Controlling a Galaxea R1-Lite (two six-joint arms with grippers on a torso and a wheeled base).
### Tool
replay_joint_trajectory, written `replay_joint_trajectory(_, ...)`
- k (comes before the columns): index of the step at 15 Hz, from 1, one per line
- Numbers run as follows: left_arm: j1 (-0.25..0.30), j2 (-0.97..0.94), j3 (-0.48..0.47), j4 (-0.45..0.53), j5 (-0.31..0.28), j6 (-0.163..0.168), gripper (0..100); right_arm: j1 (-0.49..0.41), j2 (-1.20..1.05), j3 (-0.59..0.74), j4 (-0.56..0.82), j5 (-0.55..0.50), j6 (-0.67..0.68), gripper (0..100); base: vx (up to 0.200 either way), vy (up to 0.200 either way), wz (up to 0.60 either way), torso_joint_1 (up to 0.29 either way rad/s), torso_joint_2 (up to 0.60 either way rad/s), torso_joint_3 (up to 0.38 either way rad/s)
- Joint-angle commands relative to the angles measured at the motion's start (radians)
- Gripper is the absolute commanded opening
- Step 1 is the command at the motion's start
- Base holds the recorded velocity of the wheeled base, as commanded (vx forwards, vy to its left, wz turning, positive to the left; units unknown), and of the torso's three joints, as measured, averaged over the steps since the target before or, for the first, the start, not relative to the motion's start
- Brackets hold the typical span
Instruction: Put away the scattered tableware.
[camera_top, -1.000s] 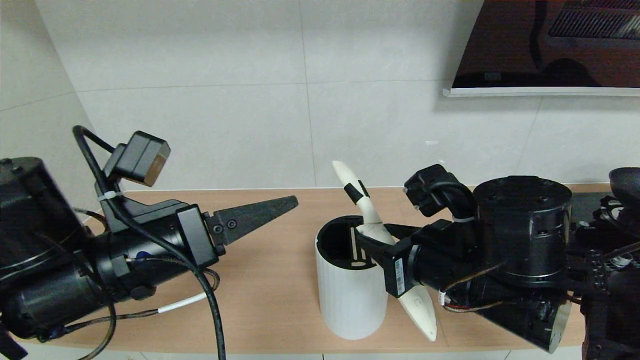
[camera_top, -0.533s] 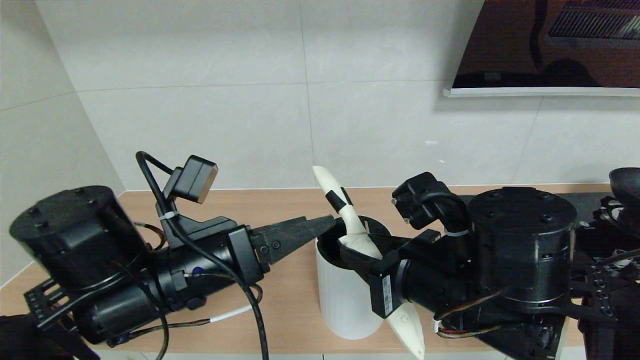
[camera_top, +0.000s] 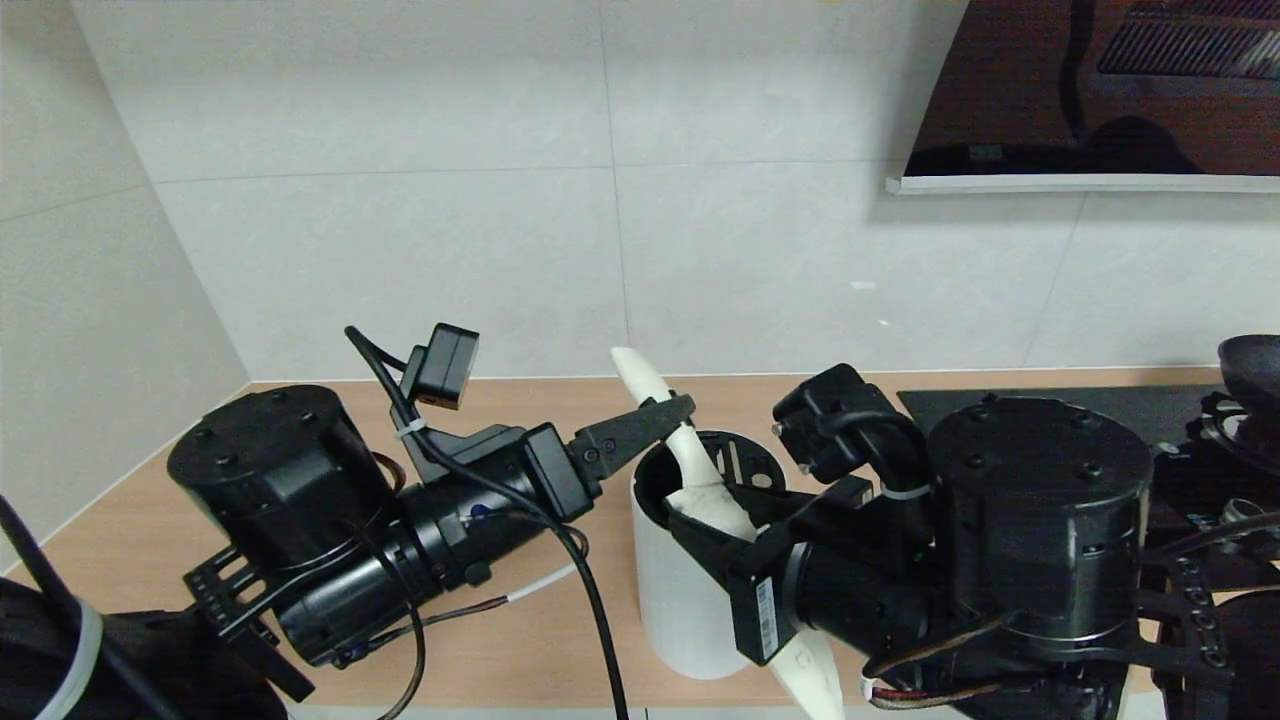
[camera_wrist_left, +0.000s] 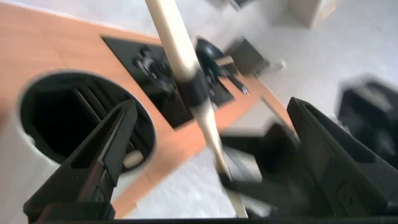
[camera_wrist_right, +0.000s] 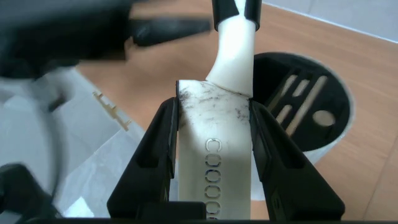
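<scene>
Above one white holder (camera_top: 690, 600), right hand (camera_wrist_right: 213, 112) grips one sheathed knife; left hand (camera_wrist_left: 211, 112) spread.

The right hand (camera_top: 722, 512) grips a white knife (camera_top: 688, 458) by its sheath, tilted above the mouth of a white cylindrical utensil holder (camera_top: 685, 600) near the wooden worktop's (camera_top: 530, 400) front edge. The left hand (camera_top: 662, 413) crosses the knife's handle.

No lettering can be read; the sticker (camera_top: 765, 605) on the right arm is too small.
</scene>
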Motion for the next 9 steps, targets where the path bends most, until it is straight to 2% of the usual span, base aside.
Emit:
replay_joint_trajectory(1,-0.002,0.003,-0.006,-0.014,0.002,-0.001,100,0.007,0.002,0.005,-0.001,0.001,0.000,0,0.000,0.000,0.00,0.000,0.00,0.000)
replay_joint_trajectory(9,-0.012,0.058,-0.003,-0.023,0.005,-0.001,100,0.022,0.000,0.008,-0.002,0.000,0.003,0,0.000,0.000,0.00,0.000,0.00,0.000)
